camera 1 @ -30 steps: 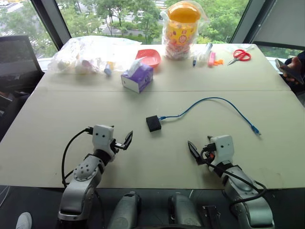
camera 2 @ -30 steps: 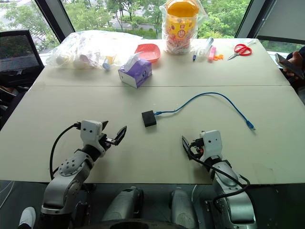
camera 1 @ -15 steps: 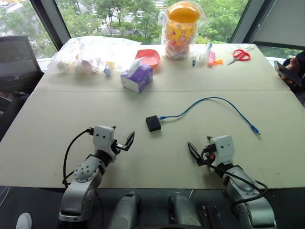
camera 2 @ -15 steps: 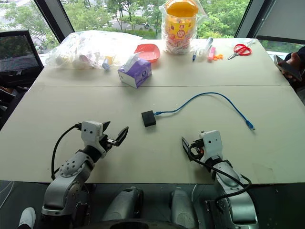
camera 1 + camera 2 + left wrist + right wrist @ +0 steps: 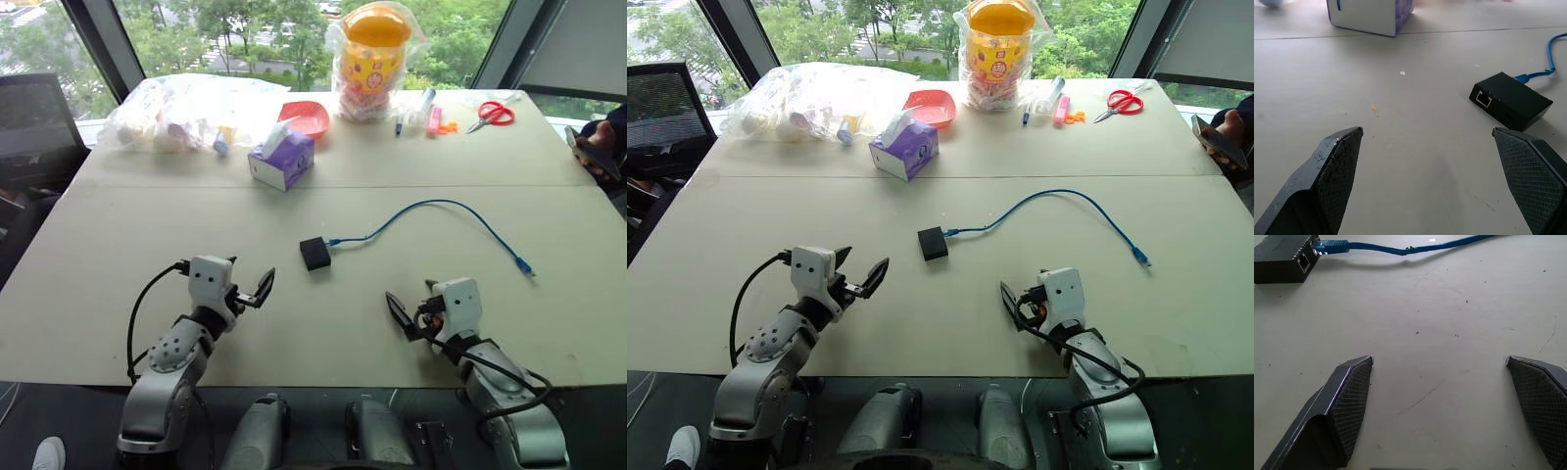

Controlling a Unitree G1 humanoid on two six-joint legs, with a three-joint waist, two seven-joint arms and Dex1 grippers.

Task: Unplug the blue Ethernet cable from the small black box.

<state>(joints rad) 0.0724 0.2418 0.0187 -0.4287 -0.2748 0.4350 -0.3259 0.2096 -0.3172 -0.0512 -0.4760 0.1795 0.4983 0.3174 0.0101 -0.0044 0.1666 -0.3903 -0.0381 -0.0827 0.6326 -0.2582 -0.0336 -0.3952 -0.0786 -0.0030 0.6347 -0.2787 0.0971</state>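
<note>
Blue Ethernet cable plugged into small black box on beige table, windows behind, both grippers' fingers spread, empty.

From our head we look steeply down over the table. Both our low, close wrist views face the small black box.

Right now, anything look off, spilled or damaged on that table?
Nothing stands out. The thin light-blue Ethernet cable is plugged into the small matte black box, its free end lying loose on the beige table. Both grippers hover open, empty.
</note>
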